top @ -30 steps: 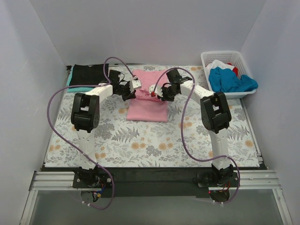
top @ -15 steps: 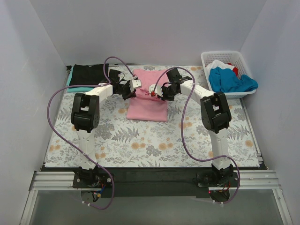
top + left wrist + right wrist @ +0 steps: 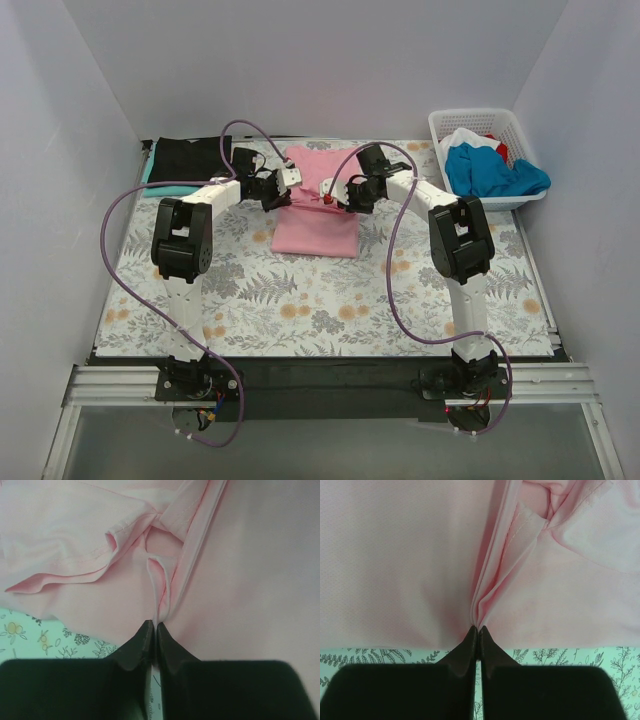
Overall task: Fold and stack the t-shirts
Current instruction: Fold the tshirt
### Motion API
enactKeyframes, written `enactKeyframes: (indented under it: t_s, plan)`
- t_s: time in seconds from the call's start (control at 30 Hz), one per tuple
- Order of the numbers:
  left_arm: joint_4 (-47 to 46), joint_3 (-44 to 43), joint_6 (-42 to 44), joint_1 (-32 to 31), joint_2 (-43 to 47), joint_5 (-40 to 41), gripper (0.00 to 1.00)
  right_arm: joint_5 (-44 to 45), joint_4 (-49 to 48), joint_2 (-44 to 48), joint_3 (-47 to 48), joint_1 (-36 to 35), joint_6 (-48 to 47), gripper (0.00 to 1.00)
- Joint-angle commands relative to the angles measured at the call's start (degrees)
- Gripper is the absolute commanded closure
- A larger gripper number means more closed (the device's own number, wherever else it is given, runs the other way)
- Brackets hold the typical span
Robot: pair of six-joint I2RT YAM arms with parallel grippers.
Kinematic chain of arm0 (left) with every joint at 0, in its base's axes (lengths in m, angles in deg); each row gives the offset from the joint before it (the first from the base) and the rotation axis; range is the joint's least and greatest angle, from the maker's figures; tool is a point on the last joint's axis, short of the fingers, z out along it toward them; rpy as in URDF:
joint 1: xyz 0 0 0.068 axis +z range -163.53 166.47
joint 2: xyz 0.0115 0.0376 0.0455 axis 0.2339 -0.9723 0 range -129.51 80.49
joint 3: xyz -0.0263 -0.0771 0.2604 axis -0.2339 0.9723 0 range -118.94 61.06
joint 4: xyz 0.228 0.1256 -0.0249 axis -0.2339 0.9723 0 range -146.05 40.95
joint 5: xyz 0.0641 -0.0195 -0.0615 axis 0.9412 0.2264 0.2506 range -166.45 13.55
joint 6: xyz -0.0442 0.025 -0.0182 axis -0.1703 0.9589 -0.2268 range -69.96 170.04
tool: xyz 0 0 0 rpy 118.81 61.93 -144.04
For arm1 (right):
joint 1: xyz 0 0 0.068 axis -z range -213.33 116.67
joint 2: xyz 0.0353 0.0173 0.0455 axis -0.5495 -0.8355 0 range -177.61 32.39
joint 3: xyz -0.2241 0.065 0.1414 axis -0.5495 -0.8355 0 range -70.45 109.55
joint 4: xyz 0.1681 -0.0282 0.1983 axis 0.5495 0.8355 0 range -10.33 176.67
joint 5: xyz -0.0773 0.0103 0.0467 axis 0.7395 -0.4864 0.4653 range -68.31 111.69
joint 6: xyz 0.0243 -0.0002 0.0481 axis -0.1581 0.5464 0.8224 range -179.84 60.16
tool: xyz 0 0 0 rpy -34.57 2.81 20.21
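Pink t-shirt (image 3: 315, 228), left gripper (image 3: 154, 625) clamped on its left fold, right gripper (image 3: 477, 628) clamped on its right fold

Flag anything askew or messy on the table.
Nothing damaged. Pink t-shirt is creased and bunched where the left gripper and right gripper pinch it; a blue t-shirt spills over the basket rim.

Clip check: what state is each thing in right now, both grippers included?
Pink t-shirt: partly folded on the tablecloth, pinched at both sides.
Left gripper: shut on pink t-shirt.
Right gripper: shut on pink t-shirt.
Black t-shirt: folded, lying on the teal t-shirt.
Basket: holds a heap of unfolded t-shirts.
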Motion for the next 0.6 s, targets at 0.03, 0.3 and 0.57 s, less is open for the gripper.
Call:
enactKeyframes:
  t_s: [0.03,0.3,0.57]
  plan:
    - [-3.85,-1.63,-4.31,0.21,2.17,0.11,0.8,3.16,-0.79,2.03,3.41,0.42,-0.11,0.72]
    - [-6.76,-7.7,-35.95,4.95,4.97,2.49,0.55,4.31,-1.58,5.36,11.06,2.01,17.81,0.28]
    - [-1.22,5.02,-62.93,5.05,14.82,-13.99,0.52,-10.26,2.1,11.7,3.69,1.66,45.58,0.23]
